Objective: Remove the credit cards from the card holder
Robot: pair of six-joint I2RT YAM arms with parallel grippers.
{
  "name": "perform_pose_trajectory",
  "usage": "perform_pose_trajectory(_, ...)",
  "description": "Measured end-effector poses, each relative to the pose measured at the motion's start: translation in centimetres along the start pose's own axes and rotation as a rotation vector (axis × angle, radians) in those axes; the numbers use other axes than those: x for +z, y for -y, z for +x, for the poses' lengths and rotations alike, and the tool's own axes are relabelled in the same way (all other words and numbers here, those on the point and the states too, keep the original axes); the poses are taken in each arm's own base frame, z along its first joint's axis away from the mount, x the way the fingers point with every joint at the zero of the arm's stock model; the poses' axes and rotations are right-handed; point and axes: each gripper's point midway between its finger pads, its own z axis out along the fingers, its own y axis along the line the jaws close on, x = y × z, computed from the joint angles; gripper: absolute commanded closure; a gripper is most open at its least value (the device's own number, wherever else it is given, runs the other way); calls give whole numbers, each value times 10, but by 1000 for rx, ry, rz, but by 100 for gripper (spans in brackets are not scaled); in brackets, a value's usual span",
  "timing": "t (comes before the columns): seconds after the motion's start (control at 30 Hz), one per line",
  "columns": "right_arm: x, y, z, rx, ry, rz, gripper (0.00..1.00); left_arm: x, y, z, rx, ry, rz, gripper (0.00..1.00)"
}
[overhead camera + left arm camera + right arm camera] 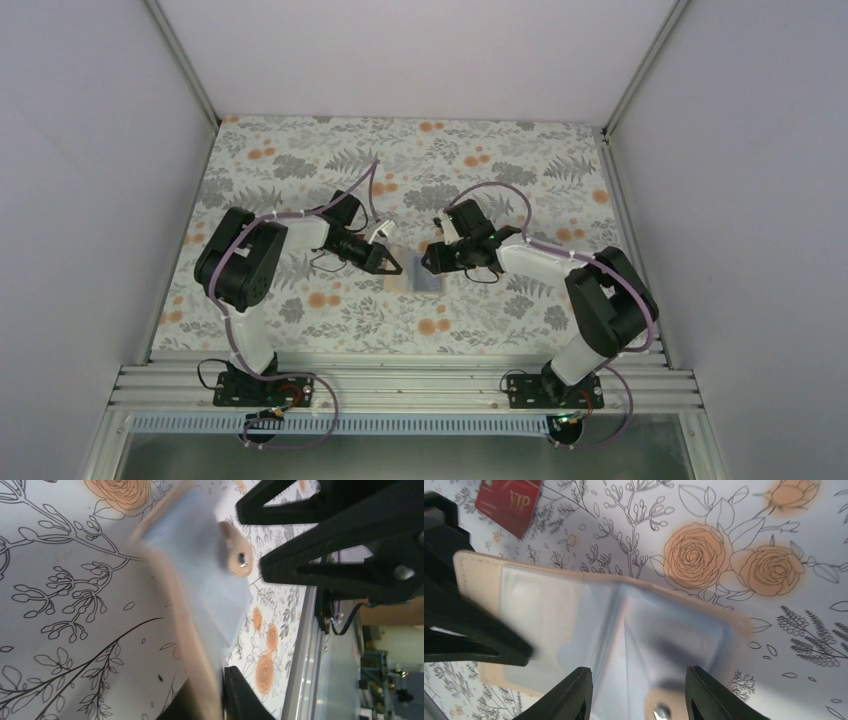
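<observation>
- Where the arms meet, we count one open card holder [574,610], mid floral tablecloth [300,160].
- One red VIP card [506,502] lies nearby.
- Left gripper [393,265] pinches the holder; right gripper [638,672] is partly open.
- Pale walls [90,150] surround.

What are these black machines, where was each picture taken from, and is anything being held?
These are two robots, a left arm and a right arm, bolted at the near edge of a flowered table. The wide picture looks down from above and behind them. The other two pictures come from a camera on each wrist, so each shows its own claw tips at the bottom edge.

Between the arms sits an opened card holder, tan outside and pale blue inside. The left claw appears to pinch one tan edge of it. The right claw is open, its fingers spread over the blue inner panel. One red card marked VIP lies on the table, apart from the holder. No other cards are visible.
</observation>
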Motion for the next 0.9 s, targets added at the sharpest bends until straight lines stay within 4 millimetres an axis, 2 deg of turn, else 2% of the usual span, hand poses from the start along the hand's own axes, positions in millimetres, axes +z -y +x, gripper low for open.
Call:
perform_pose_trajectory(0.13, -14, -2, -8, -10, 40, 14, 50, 1, -4, 3, -1, -5, -10, 98)
perform_pose_trajectory(0.23, -36, -7, -19, -24, 94, 13, 46, 1, -5, 3, 0, -11, -21, 98)
perform_pose_trajectory(0.37, -86, -30, -46, -83, 240, -39, 40, -8, -2, -3, 55, -12, -80, 98)
perform_pose_trajectory(0.43, -121, -46, -60, -133, 341, -88, 38, -24, 13, -15, 150, 14, -133, 98)
perform_pose_trajectory(0.53, -173, -70, -73, -218, 486, -162, 30, -60, 56, -45, 349, 95, -212, 98)
perform_pose_trajectory(0.63, -214, -92, -79, -317, 593, -217, 5, -106, 114, -81, 584, 210, -304, 98)
perform_pose_trajectory(0.67, -227, -100, -80, -357, 626, -235, 1, -123, 134, -91, 654, 246, -338, 98)
perform_pose_trajectory(0.77, -261, -120, -80, -468, 708, -276, 1, -166, 189, -112, 831, 334, -432, 98)
perform_pose_trajectory(0.9, -295, -140, -80, -585, 784, -313, 1, -213, 250, -116, 981, 411, -521, 98)
